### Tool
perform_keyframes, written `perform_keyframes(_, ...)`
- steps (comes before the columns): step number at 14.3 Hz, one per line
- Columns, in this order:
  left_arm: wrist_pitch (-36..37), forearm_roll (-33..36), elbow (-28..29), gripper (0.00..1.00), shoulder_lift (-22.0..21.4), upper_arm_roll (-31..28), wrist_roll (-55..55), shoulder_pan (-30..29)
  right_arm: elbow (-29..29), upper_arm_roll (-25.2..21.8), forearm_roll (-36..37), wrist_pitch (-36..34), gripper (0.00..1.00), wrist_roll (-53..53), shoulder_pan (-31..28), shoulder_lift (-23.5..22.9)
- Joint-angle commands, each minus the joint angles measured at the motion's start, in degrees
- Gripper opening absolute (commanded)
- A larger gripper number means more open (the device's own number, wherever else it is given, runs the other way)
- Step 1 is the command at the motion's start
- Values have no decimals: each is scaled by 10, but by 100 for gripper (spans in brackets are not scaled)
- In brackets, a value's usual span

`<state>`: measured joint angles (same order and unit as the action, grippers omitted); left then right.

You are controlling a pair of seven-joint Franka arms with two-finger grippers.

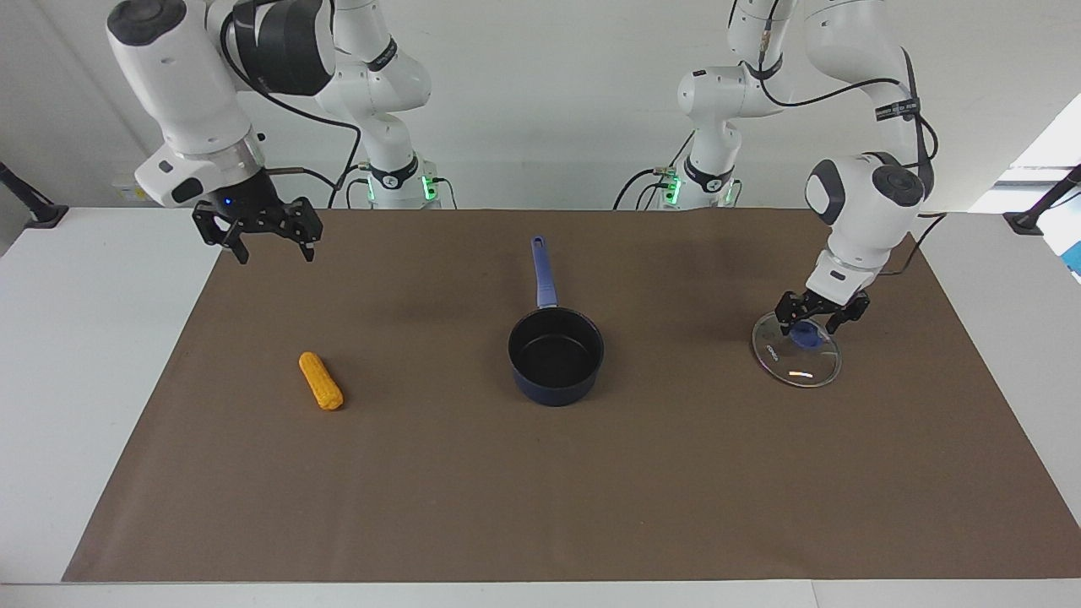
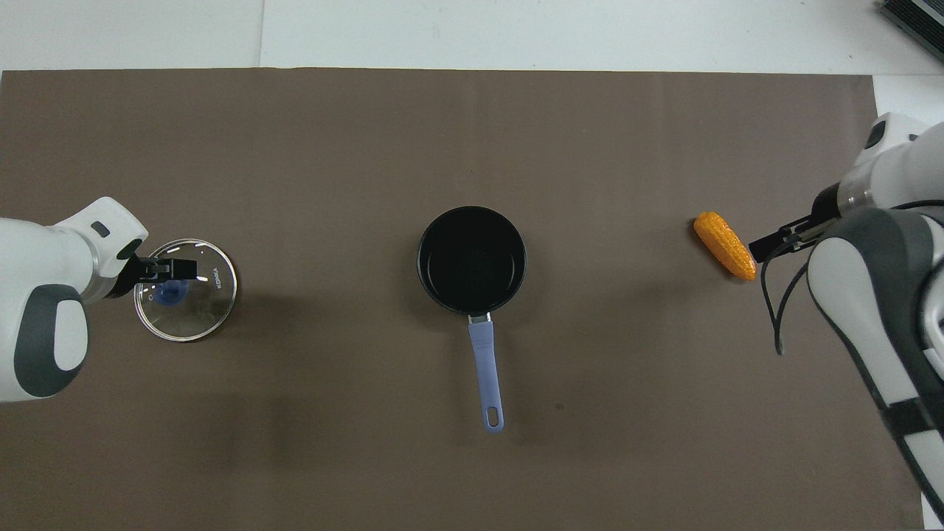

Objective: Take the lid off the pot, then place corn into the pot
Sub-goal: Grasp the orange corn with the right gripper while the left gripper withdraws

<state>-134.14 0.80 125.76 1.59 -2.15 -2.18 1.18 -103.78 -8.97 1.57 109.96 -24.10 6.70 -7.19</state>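
The pot (image 1: pixel 556 355) stands uncovered in the middle of the mat, its black inside showing and its light-blue handle (image 1: pixel 545 270) pointing toward the robots; it also shows in the overhead view (image 2: pixel 472 259). The lid (image 1: pixel 798 363) lies flat on the mat toward the left arm's end, blue knob up, as the overhead view (image 2: pixel 195 310) also shows. My left gripper (image 1: pixel 811 325) is open just over the knob, a finger on each side. The corn (image 1: pixel 321 380) lies on the mat toward the right arm's end, also seen from overhead (image 2: pixel 725 245). My right gripper (image 1: pixel 272 245) is open, raised, empty.
A brown mat (image 1: pixel 540 490) covers most of the white table (image 1: pixel 76 355). Black clamp stands sit at the table's two end edges near the robots.
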Motion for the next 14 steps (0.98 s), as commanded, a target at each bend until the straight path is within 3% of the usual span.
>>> perform_keyframes(1,45,-5,-54,100,20,0,26,17,-30,3,-4,59,100,-67,-6,-15)
perform_keyframes(4,88,-5,-107,100,31,1,36,30,-42,3,-4,96,100,-130,-20,-47)
perform_keyframes(8,219,-5,-202,100,22,7,25,32,-62,3,-4,130,100,-141,-26,-72)
perform_keyframes(11,255,-5,-226,100,-4,7,24,32,-66,4,-4,155,100,-142,-25,-94)
perform_keyframes(14,362,2,-311,100,-1,7,-2,34,-67,4,-25,162,100,-162,-21,-112)
